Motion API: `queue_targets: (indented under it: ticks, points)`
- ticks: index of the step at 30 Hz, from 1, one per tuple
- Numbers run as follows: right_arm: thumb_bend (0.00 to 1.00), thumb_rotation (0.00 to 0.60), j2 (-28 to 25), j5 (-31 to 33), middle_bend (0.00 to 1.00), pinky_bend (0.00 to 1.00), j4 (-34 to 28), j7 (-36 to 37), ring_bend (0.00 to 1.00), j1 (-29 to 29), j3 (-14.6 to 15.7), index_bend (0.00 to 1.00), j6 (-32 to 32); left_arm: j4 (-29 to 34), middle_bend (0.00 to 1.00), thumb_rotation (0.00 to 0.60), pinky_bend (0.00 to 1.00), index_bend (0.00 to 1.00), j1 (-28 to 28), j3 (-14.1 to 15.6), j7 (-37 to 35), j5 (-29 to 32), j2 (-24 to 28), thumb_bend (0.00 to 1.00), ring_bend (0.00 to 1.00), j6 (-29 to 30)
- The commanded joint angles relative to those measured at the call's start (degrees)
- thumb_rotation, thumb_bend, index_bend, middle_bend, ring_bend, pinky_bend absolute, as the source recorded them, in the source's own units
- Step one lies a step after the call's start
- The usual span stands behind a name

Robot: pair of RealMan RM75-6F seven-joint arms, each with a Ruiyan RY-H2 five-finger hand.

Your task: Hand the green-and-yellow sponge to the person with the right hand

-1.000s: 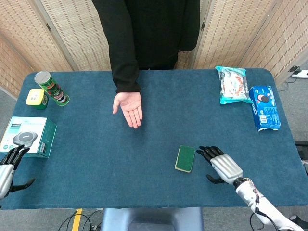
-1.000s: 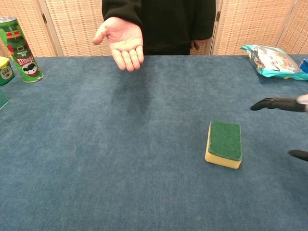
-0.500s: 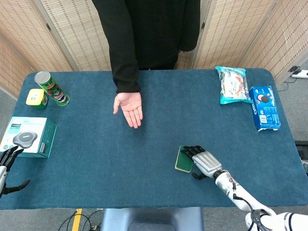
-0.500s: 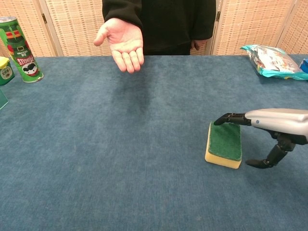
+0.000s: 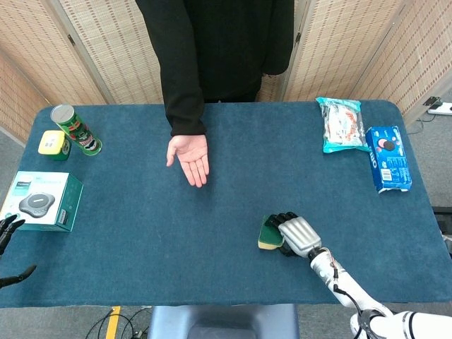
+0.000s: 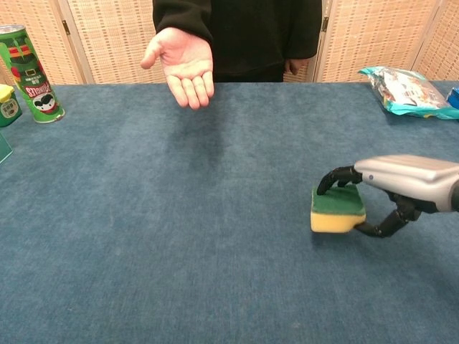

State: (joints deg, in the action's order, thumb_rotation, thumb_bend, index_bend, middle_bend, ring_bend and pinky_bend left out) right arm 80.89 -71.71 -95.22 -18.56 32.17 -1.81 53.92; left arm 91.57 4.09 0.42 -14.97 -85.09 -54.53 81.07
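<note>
Head view: right hand (image 5: 294, 235) curled over green-and-yellow sponge (image 5: 268, 232) at table's near right, fingers closed around it. Person's palm (image 5: 192, 157) waits open, well apart. Left hand (image 5: 8, 240) at table edge, fingers spread, empty.

Chest view: sponge (image 6: 336, 211) pinched thumb below, fingers on top — soft foam, scouring face rough. Grip lightly, lift clear of napped blue cloth (image 6: 179, 236) before carrying over.

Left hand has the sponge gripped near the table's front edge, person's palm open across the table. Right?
No, it's the right hand gripping the sponge, as the chest view shows. The rest holds: the person's palm is open across the table.
</note>
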Motion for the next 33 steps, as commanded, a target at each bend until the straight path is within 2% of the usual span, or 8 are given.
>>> queue_targets:
  ticks: [1, 3, 9, 16, 21, 25, 31, 33]
  points:
    - [0.5, 0.6, 1.1, -6.4, 0.56, 0.43, 0.7, 1.7, 0.41, -2.8, -0.2, 0.58, 7.7, -0.1, 0.08, 0.6, 0.25, 0.13, 0.2, -0.2, 0.4, 0.6, -0.1, 0.26, 0.05, -0.6]
    - [0.52, 0.6, 0.9, -8.2, 0.59, 0.47, 0.8, 2.5, 0.45, -3.6, -0.3, 0.62, 10.3, -0.1, 0.08, 0.6, 0.25, 0.13, 0.4, -0.4, 0.7, 1.0, -0.2, 0.26, 0.05, -1.0]
    - [0.5, 0.6, -2.8, -12.5, 0.6, 0.47, -3.3, 5.7, 0.45, -5.4, -2.0, 0.63, 16.6, 0.3, 0.08, 0.6, 0.25, 0.13, 0.6, -0.4, 2.5, 1.2, -0.7, 0.26, 0.05, -1.4]
    - [0.48, 0.6, -1.0, -12.0, 0.6, 0.47, -5.7, 8.1, 0.45, -1.3, -10.4, 0.63, 18.2, 0.4, 0.08, 0.6, 0.25, 0.13, 1.7, -0.7, 2.7, 2.2, -1.2, 0.26, 0.05, -3.8]
    - [0.45, 0.6, 6.0, -6.1, 0.59, 0.47, -0.5, 5.0, 0.46, 7.1, -18.8, 0.63, 13.5, -0.4, 0.08, 0.6, 0.25, 0.13, 2.3, -0.9, 0.8, 2.5, -1.1, 0.26, 0.05, -5.3]
    - [0.45, 0.6, 13.1, -0.8, 0.56, 0.47, 7.6, 3.0, 0.46, 14.7, -24.7, 0.63, 10.5, -1.5, 0.08, 0.6, 0.25, 0.13, 2.5, -1.0, -1.8, 3.1, -0.6, 0.26, 0.05, -6.2]
    - [0.4, 0.6, 19.3, 3.6, 0.48, 0.47, 18.5, 4.8, 0.43, 21.6, -27.2, 0.61, 6.0, -2.7, 0.08, 0.6, 0.25, 0.13, 2.5, -1.1, -5.2, 3.2, 0.1, 0.26, 0.05, -6.7]
    - [0.35, 0.6, 20.3, 4.1, 0.4, 0.4, 21.2, 7.1, 0.36, 22.9, -26.9, 0.54, 3.9, -2.9, 0.08, 0.6, 0.25, 0.13, 2.4, -1.1, -6.0, 3.2, 0.3, 0.26, 0.05, -6.5]
